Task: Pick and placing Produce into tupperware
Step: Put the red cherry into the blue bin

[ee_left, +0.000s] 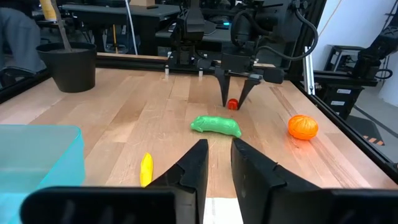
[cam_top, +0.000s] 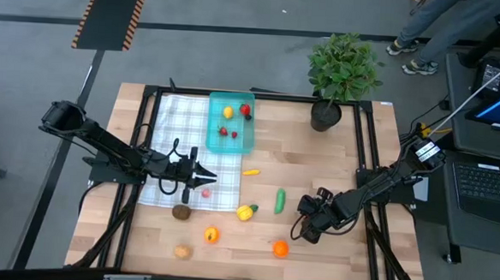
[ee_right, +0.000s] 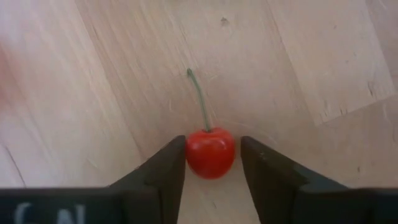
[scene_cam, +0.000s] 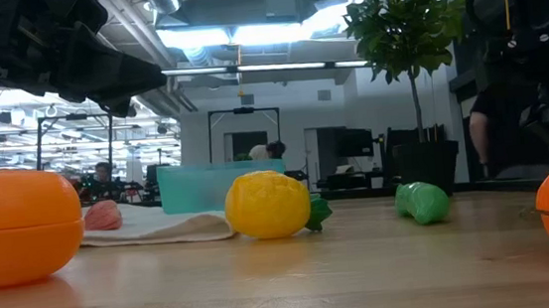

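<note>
Right gripper [ee_right: 210,163], at lower right of the high view, is bracketing a cherry [ee_right: 210,152] on the table [ee_right: 298,56], fingers touching or nearly touching its sides; being round, it could be squirting out as they are squeezing. Left gripper [ee_left: 217,165], left of centre, is hovering with fingers narrowly parted on nothing. The tub [cam_top: 231,120] is sitting upper centre; the high view is hiding the cherry.

Overhead looks straight down, low sits at tabletop; both share the green piece [cam_top: 279,201]
</note>
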